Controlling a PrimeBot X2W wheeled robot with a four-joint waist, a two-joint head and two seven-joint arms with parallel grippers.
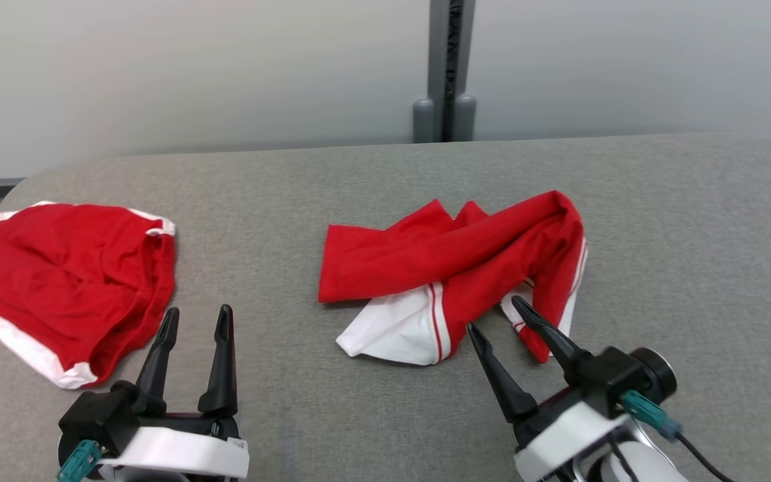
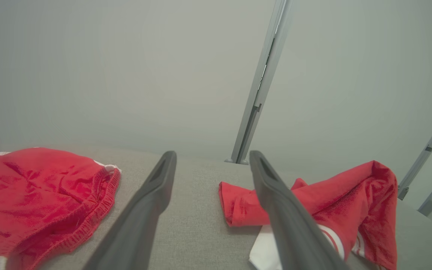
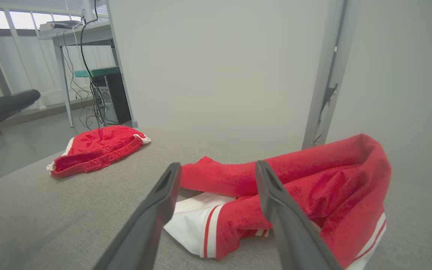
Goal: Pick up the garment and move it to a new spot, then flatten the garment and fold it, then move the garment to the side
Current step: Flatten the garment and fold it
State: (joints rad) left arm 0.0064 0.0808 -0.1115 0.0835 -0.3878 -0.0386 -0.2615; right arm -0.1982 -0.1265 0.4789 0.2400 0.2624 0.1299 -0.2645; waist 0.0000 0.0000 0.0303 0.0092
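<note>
A crumpled red garment (image 1: 466,254) with white panels and red stripes lies in a heap at the middle of the grey table (image 1: 359,174); it also appears in the left wrist view (image 2: 351,195) and the right wrist view (image 3: 313,180). My right gripper (image 1: 494,313) is open, its tips just at the heap's near edge, above the white part, with nothing between its fingers (image 3: 218,164). My left gripper (image 1: 198,310) is open and empty over bare table, to the left of the heap (image 2: 212,154).
A second red garment (image 1: 71,281) with white trim lies at the table's left edge, close to my left gripper (image 2: 39,195) (image 3: 96,148). A grey post (image 1: 449,67) stands behind the table against the pale wall. A desk with cables (image 3: 88,75) stands beyond the left side.
</note>
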